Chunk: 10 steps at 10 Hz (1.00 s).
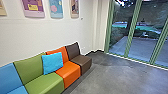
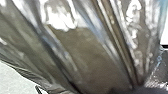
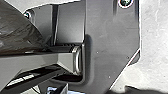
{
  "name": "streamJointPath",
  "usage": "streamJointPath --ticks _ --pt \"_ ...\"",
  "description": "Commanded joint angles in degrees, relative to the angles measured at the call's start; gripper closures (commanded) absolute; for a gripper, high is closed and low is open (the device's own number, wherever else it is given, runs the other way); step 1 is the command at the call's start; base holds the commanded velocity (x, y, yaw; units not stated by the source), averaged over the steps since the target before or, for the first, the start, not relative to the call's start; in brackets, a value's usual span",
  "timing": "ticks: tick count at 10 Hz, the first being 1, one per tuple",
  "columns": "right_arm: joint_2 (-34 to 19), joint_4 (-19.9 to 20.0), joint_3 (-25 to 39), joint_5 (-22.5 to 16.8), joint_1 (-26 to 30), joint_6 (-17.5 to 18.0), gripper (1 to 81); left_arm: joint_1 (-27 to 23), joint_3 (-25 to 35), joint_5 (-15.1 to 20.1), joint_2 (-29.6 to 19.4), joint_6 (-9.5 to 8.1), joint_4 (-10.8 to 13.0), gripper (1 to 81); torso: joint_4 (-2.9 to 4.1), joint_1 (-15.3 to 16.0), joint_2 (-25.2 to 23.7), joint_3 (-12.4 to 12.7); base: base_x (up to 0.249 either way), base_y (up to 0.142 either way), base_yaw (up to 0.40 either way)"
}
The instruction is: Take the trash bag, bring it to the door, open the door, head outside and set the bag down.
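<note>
- The picking up looks done, as a judgement: the trash bag (image 2: 82,55) is large and close in the left wrist view, its shiny dark folds running together towards one spot, as on a bag gripped near its neck.
- The same dark film shows in the right wrist view, beside the robot's own base plate (image 3: 110,45); I don't take that as a sign that both arms hold it.
- The left gripper is likely the one bearing the weight, though I cannot tell from these pictures whether its jaws are wide, narrow or closed on the bag.
- The right gripper is just as unclear: I cannot tell how its jaws stand.
- The carrying seems to be the step in hand. The robot is indoors, facing a grey floor (image 1: 107,75) with a coloured sofa (image 1: 50,83) along the white wall (image 1: 45,32) and a light blue cushion (image 1: 52,63) on it.
- Ahead and to the right are tall glass panels (image 1: 120,30) in green frames (image 1: 132,27), some way off across the floor. I cannot tell which of them is the door, and I make out no handle.
- Left to do: reach the door, open it, go out to the paved ground (image 1: 142,46) seen through the glass, and put the bag down there.
</note>
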Motion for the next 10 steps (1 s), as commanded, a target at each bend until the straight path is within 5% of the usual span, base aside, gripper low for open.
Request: streamJointPath --ticks 1,10 --pt "0.3 -0.3 -0.7 -3.5 2.8 0.0 1.0 -2.9 0.0 4.8 -0.3 1.31 0.1 81.1 0.0 0.0 0.0 0.0 0.0 0.0 -0.338" --pt "1.2 -0.3 -2.3 -3.5 2.6 -0.1 1.0 -2.9 0.0 4.7 -0.4 1.31 0.0 81.1 0.0 0.0 0.0 0.0 0.0 0.0 -0.338"
